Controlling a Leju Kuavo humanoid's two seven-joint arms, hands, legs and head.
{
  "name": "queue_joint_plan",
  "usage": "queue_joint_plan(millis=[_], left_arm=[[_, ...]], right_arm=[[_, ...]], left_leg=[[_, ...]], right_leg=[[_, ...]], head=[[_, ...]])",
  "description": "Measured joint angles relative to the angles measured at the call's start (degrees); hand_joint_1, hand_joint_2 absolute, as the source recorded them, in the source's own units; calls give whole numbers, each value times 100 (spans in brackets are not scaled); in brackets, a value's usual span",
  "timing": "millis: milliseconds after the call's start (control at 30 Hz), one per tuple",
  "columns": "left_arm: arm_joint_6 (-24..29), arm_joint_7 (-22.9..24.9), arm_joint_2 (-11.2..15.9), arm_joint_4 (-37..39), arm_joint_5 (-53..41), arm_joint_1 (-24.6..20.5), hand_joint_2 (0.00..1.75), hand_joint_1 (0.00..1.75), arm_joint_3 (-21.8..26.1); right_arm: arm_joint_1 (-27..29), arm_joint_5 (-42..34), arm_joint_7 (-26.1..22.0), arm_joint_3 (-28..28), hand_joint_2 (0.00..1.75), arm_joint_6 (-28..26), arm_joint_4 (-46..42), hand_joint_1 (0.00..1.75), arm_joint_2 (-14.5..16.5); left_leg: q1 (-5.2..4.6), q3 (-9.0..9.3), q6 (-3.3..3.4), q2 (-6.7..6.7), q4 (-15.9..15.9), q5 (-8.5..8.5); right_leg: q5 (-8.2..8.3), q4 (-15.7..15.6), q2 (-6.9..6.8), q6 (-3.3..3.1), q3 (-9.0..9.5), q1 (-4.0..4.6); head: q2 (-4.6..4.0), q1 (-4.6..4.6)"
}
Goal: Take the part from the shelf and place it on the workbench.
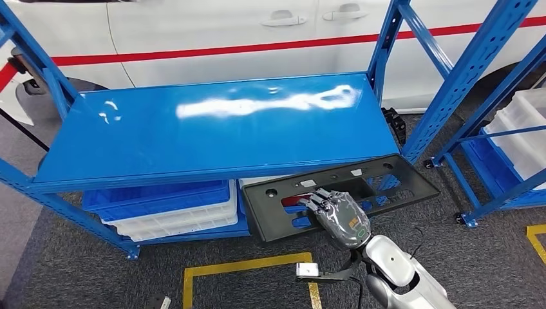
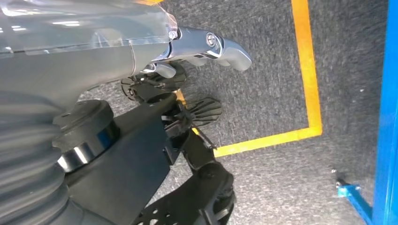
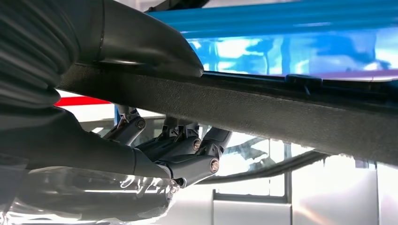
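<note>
A long black plastic part [image 1: 341, 193] with several cut-outs hangs tilted, its right end higher, just below and in front of the blue shelf's top board [image 1: 212, 125]. My right hand [image 1: 338, 215] grips its near edge, fingers over the top. In the right wrist view the part's dark edge [image 3: 281, 108] runs across, pinched between the thumb [image 3: 141, 42] and the fingers [image 3: 187, 150]. My left hand [image 2: 206, 47] hangs over the grey carpet with its fingers holding nothing.
White and blue bins [image 1: 170, 209] sit on the shelf's low level. A second blue rack [image 1: 496, 138] with white bins stands to the right. A white car [image 1: 257, 32] with a red stripe is behind. Yellow tape [image 1: 248, 267] marks the carpet.
</note>
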Motion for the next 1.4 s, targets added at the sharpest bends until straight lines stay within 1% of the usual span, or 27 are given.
queue_joint_plan(millis=[67, 100, 167, 233, 267, 300, 333, 367, 433, 500, 567, 600, 633, 733, 767, 800, 833, 900, 967, 1033, 1100, 1133, 1200, 1267, 1300, 1333, 1400], left_arm=[[2, 1, -6, -1, 0, -1, 175, 0, 0], [2, 0, -10, -1, 1, 1, 175, 0, 0], [8, -3, -18, -1, 5, 0, 175, 0, 1], [13, -10, -19, -1, 9, 2, 175, 0, 2], [14, -14, -21, -1, 7, 6, 175, 0, 2], [14, -16, -24, -1, 4, 10, 175, 0, 2], [14, -19, -26, -1, 0, 13, 175, 0, 2], [14, -22, -27, -1, -4, 14, 175, 0, 2], [16, -30, -26, -2, -9, 10, 175, 0, 2], [18, -37, -24, -3, -11, 9, 175, 0, 2], [18, -40, -23, -3, -14, 24, 175, 0, 2], [18, -39, -22, -2, -15, 36, 175, 0, 2], [16, -37, -21, -2, -16, 46, 175, 0, 2], [2, -33, -22, -3, -17, 49, 175, 0, 2], [-3, -32, -22, -3, -16, 49, 175, 0, 2], [-5, -31, -22, -3, -16, 50, 175, 0, 2], [-6, -31, -22, -3, -16, 51, 175, 0, 2], [-6, -32, -19, -3, -15, 43, 175, 0, 2], [-7, -37, -2, -4, -9, 23, 175, 0, 3], [-10, -48, 10, -5, 3, 16, 175, 0, 4], [-13, -63, 1, -5, 16, 31, 175, 0, 9], [-14, -74, -4, -5, 20, 37, 175, 0, 13], [-15, -102, -15, -5, 19, 41, 175, 0, 26], [-17, -117, -21, -5, 1, 48, 175, 0, 39], [-22, -113, -26, -5, -12, 55, 175, 0, 42], [-30, -103, -32, -5, -25, 60, 175, 0, 43], [-47, -75, -42, -5, -60, 61, 175, 0, 44]], right_arm=[[61, 1, 14, -43, 175, -29, -36, 175, -1], [89, 1, 16, -57, 175, -39, -53, 175, -2], [124, 1, 20, -81, 175, -50, -76, 175, -6], [143, -3, 27, -95, 175, -52, -80, 175, -7], [152, -6, 31, -100, 175, -52, -78, 175, -5], [156, -8, 35, -103, 175, -52, -76, 175, -4], [156, -8, 38, -106, 175, -53, -75, 175, -3], [154, -5, 38, -112, 175, -53, -73, 175, -3], [140, -2, 37, -129, 175, -58, -70, 175, -2], [137, -10, 39, -150, 175, -66, -62, 175, 0], [145, -16, 42, -160, 175, -74, -46, 175, 3], [147, -16, 42, -161, 175, -77, -37, 175, 6], [149, -16, 44, -162, 175, -85, -31, 175, 9], [172, -17, 50, -174, 175, -111, -26, 175, 16], [186, -16, 50, -181, 175, -118, -23, 175, 16], [201, -16, 51, -186, 175, -123, -21, 175, 16], [214, -16, 51, -190, 175, -126, -19, 175, 17], [228, -17, 51, -192, 175, -129, -18, 175, 20], [235, -27, 50, -193, 175, -126, -18, 175, 42], [250, -54, 38, -193, 175, -120, -16, 175, 69], [271, -74, 5, -193, 175, -116, 1, 175, 87], [276, -76, -12, -193, 175, -116, 19, 175, 102], [270, -76, -35, -192, 175, -115, 86, 175, 147], [258, -77, -30, -191, 175, -114, 175, 175, 208], [257, -83, -17, -191, 175, -110, 217, 175, 235], [256, -97, -1, -191, 175, -101, 251, 175, 262], [256, -143, 26, -191, 175, -72, 303, 175, 314]], left_leg=[[-8, -9, 35, 8, -117, 110], [4, -30, 65, 21, -177, 198], [42, -129, 112, 49, -275, 393], [39, -307, 125, 59, -263, 529], [42, -406, 109, 63, -239, 587], [48, -508, 95, 69, -204, 639], [60, -615, 72, 73, -156, 683], [76, -720, 44, 75, -92, 718], [94, -917, -22, 71, 76, 758], [85, -1036, -98, 61, 198, 805], [97, -1082, -175, 50, 212, 882], [113, -1116, -208, 46, 236, 847], [127, -1170, -238, 42, 341, 702], [142, -1414, -300, 39, 1247, -132], [143, -1448, -304, 39, 1577, -290], [141, -1411, -295, 39, 1769, -313], [134, -1283, -271, 38, 1777, -223], [94, -748, -170, 33, 1221, 41], [44, -155, -60, 32, 383, 26], [-1, 60, -4, 34, -27, -46], [-8, 18, 23, 46, -117, 100], [4, -18, 47, 57, -168, 193], [25, -139, 85, 77, -235, 381], [21, -324, 98, 76, -223, 525], [23, -430, 91, 78, -204, 591], [29, -542, 76, 80, -172, 651], [49, -774, 31, 82, -61, 743]], right_leg=[[99, -52, -6, 70, -4, -22], [51, -30, -1, 97, -33, -22], [-371, 316, 23, 134, -173, -20], [-915, 1018, 38, 171, -360, -35], [-1017, 1331, 38, 198, -402, -50], [-987, 1505, 37, 225, -376, -69], [-857, 1488, 36, 255, -252, -93], [-706, 1274, 35, 287, -29, -122], [-674, 566, 48, 315, 511, -151], [-816, 143, 70, 239, 756, -134], [-778, 105, 70, 103, 707, -108], [-722, 106, 61, 46, 663, -103], [-657, 98, 49, -2, 603, -105], [-453, 92, 33, -68, 356, -94], [-386, 95, 31, -73, 264, -80], [-321, 97, 30, -76, 178, -65], [-258, 100, 30, -75, 98, -49], [-144, 99, 33, -67, -19, -23], [-37, 80, 26, -26, -69, -14], [80, 24, 11, 45, -69, -43], [153, -29, 10, 112, -73, -63], [62, 13, 18, 135, -98, -59], [-449, 418, 32, 164, -219, -56], [-964, 1118, 36, 199, -359, -61], [-1021, 1391, 36, 221, -373, -69], [-946, 1512, 35, 243, -315, -84], [-651, 1189, 29, 285, 82, -125]], head=[[0, 0], [0, 0], [0, 0], [0, 0], [0, 1], [0, 1], [0, 1], [0, 1], [0, -1], [0, -7], [0, -11], [0, -13], [0, -13], [0, -13], [0, -13], [0, -14], [0, -14], [0, -14], [0, -13], [0, -14], [0, -13], [0, -13], [0, -13], [0, -13], [0, -13], [0, -13], [0, -13]])
